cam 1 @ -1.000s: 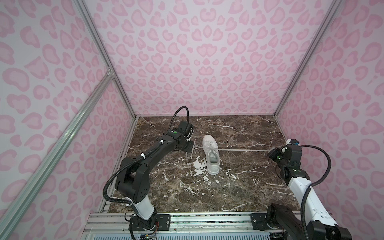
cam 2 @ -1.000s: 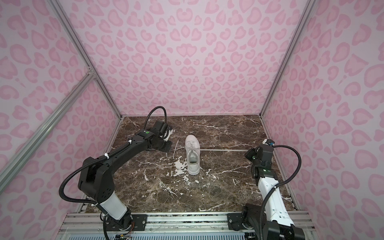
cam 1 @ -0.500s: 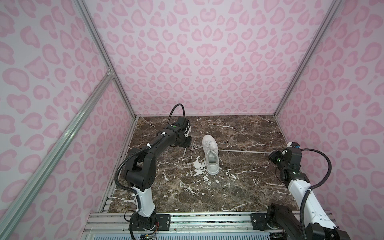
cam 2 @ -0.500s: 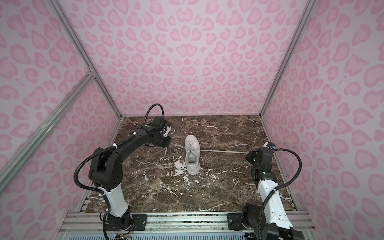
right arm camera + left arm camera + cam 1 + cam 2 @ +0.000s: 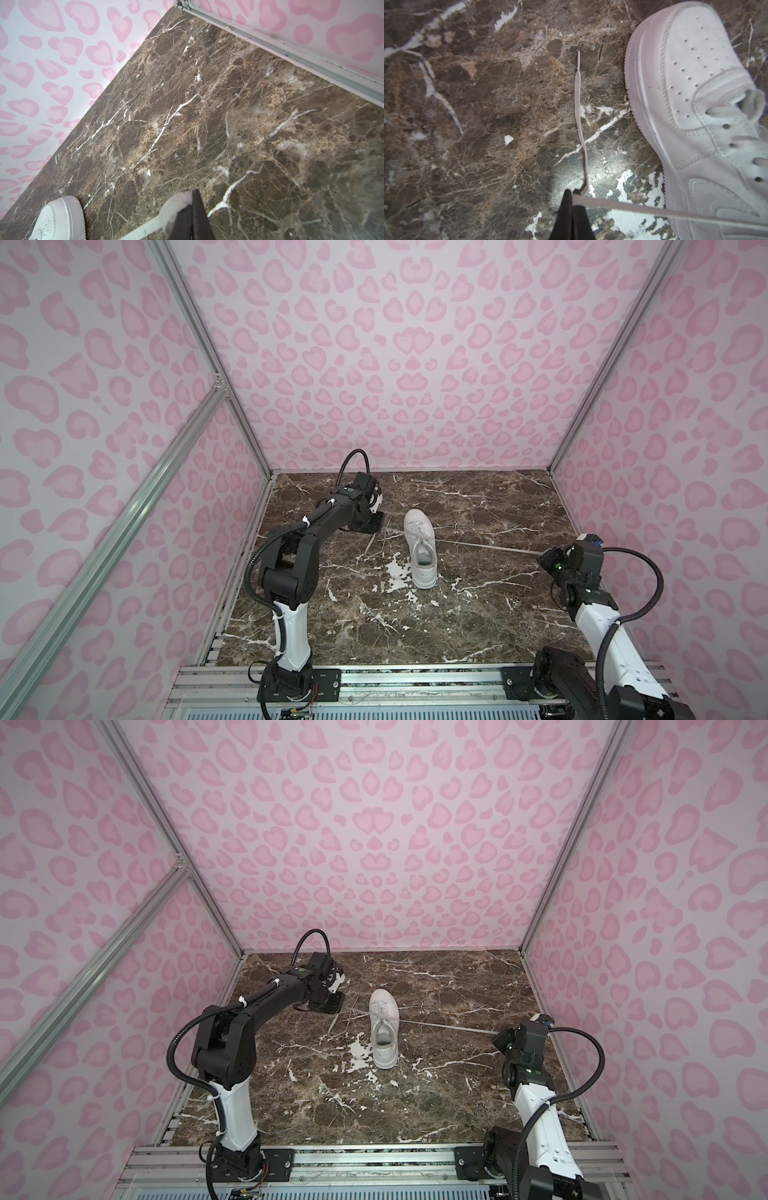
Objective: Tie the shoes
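Pinching 1 lace (image 5: 654, 209) with fingers pressed together, the left gripper (image 5: 572, 192) sits just left of the shoe (image 5: 422, 549), which stands mid table (image 5: 478, 614), toe toward the back wall (image 5: 415, 364). The right gripper (image 5: 193, 195), also clamped, pinches the other lace (image 5: 486, 546), stretched taut rightward.

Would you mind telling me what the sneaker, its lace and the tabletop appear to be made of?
Sneaker: likely smooth matte leather or synthetic, stitched and perforated. Lace: flat woven fabric. Tabletop: polished brown marble or marble-look, veined, glossy glare.

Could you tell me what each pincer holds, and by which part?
Left pincer: a sneaker lace, pinched partway along, tip trailing. Right pincer: the other lace, apparently near its end.
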